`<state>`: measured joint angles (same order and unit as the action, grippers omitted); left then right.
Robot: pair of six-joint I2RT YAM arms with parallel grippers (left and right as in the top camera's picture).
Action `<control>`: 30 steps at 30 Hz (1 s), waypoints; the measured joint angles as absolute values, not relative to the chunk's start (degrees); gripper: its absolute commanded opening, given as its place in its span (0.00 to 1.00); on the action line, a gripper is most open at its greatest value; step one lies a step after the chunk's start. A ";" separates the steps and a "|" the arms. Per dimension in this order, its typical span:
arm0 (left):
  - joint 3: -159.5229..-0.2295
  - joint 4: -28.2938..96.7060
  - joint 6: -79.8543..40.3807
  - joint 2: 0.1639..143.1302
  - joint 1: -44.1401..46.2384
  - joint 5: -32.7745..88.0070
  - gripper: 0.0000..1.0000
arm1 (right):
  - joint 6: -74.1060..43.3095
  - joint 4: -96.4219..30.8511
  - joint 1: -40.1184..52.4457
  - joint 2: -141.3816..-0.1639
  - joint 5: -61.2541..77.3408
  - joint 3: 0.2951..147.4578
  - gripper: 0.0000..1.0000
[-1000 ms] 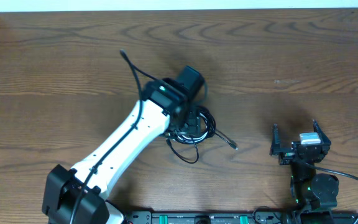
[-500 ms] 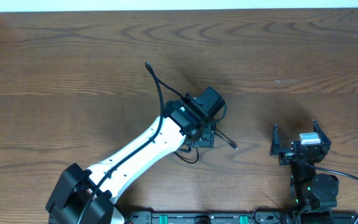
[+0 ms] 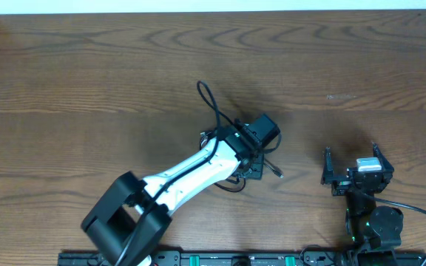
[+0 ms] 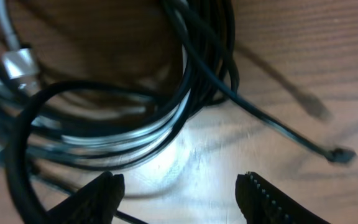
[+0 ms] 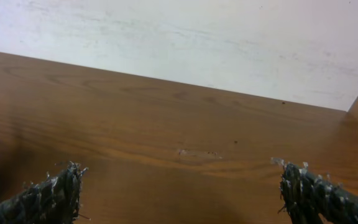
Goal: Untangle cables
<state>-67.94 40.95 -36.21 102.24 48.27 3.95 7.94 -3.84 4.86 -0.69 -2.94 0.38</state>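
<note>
The cables (image 4: 188,93) lie as a tangled bundle of thin black cords with a white one (image 4: 104,142) among them. A silver plug (image 4: 20,62) shows at the upper left of the left wrist view, and one black plug end (image 4: 340,154) trails off to the right. My left gripper (image 4: 180,182) hovers right over the bundle, open, with only bare table between its fingertips and the cords just beyond them. From overhead, the left gripper (image 3: 251,167) hides most of the cables (image 3: 231,185); one plug end (image 3: 278,172) sticks out. My right gripper (image 3: 350,162) stands open and empty, well right of the bundle.
The left arm's own black wire (image 3: 211,100) loops up behind its wrist. The wooden table (image 3: 87,81) stretches left and back. The right wrist view shows the right gripper (image 5: 179,186) over bare wood with a white wall (image 5: 197,37) beyond the far edge.
My left arm has swung to the right and down over the cable bundle, and now covers more of it. The right arm has not moved.
</note>
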 measured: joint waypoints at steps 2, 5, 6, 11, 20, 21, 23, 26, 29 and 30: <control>-67.94 39.27 -36.21 103.35 48.27 3.51 0.61 | 7.92 -3.84 4.86 -0.69 -2.94 0.38 0.99; -67.94 37.95 -36.21 104.40 48.27 2.13 0.62 | 7.92 -3.84 4.86 -0.69 -2.94 0.38 0.99; -67.94 37.85 -36.21 104.55 48.27 1.54 0.62 | 7.92 -3.84 4.86 -0.69 -2.94 0.38 0.99; -67.94 38.24 -36.23 104.68 48.27 -0.51 0.72 | 7.92 -3.84 4.86 -0.69 -2.94 0.38 0.99; -69.23 46.52 -36.18 102.50 48.27 -3.60 0.76 | 7.92 -3.84 4.86 -0.69 -2.94 0.38 0.99; -69.76 46.98 -36.21 101.30 48.27 -4.29 0.77 | 7.92 -3.84 4.86 -0.69 -2.94 0.38 0.99; -70.76 47.09 -36.21 98.32 48.27 -5.19 0.77 | 7.92 -3.84 4.86 -0.69 -2.94 0.38 0.99; -71.77 46.81 -36.71 93.36 48.27 -6.20 0.77 | 7.92 -3.84 4.86 -0.69 -2.94 0.38 0.99; -72.25 46.72 -38.94 88.64 48.27 -6.61 0.76 | 7.92 -3.84 4.86 -0.69 -2.94 0.38 0.99; -72.34 46.72 -40.14 87.50 48.27 -6.72 0.77 | 7.92 -3.84 4.86 -0.69 -2.94 0.38 0.99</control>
<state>-72.34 46.72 -40.14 87.50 48.27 -6.72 7.92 -3.84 4.86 -0.69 -2.94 0.38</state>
